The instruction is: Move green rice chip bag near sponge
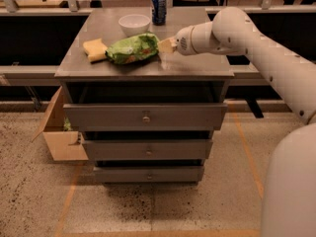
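My gripper [166, 45] sits low over the metal cabinet top [192, 65], on the far side of the green rice chip bag [132, 48] from the sponge [95, 50], right against the bag's end. I cannot tell from this view whether my jaws are clamped on the bag's edge or only resting beside it. The bag lies flat with its other end just beside the sponge. The two are so close that they may be touching, though I cannot say for sure. Behind the sponge and a little toward my side stands the white bowl [134, 23], and beyond that, further from the sponge, the blue can [158, 8]. Both are apart from the bag. By my judgement the main part of the job is done, because the bag sits next to the sponge as asked. What seems left is small: to pull my gripper away from the sponge side without dragging the bag along.
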